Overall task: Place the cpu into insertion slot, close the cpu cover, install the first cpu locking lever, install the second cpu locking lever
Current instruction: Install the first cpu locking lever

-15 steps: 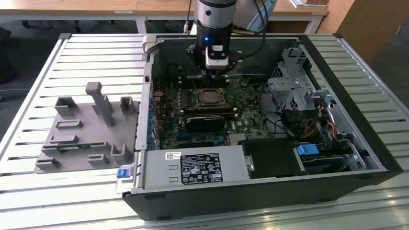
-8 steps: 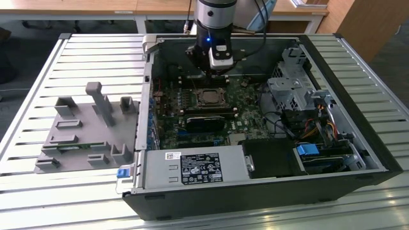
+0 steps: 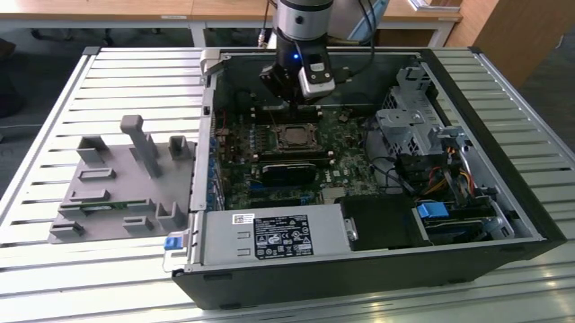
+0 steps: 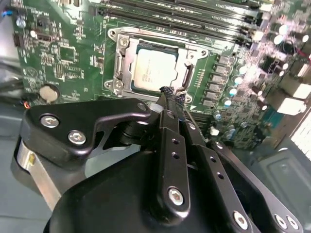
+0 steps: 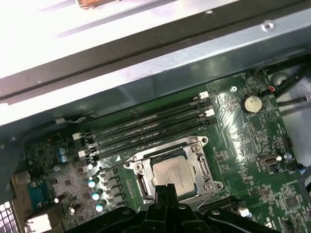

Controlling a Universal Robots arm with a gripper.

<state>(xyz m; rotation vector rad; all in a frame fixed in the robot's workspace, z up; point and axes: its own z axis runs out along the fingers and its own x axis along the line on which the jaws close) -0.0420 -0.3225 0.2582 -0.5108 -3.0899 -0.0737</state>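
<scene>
**Q:** Where is the cpu [image 4: 153, 73]?

**A:** It is seated flat in the slot [image 3: 277, 138], with its grey top facing up. The cover [image 4: 125, 60] lies down around it, framing the chip on all 4 sides.

**Q:** And the levers?

**A:** There are 2 levers, 1 at each side of the slot. I cannot tell whether they are latched.

**Q:** Where is the gripper [image 4: 166, 93], and what are its jaws doing?

**A:** It hangs just beside the slot. In both wrist views its tip [image 5: 165, 188] is over the cover's edge, at a corner of the chip. I cannot tell whether it touches. The 2 jaws are clenched together with nothing between them.

**Q:** What is around the slot?

**A:** 4 memory slots [image 5: 150, 128] run parallel just beside it. A coin cell [image 5: 251, 103] sits on the board, apart from the slot. A grey fixture [image 3: 117, 182] lies outside the case [image 3: 359, 282], well apart from the slot.
</scene>
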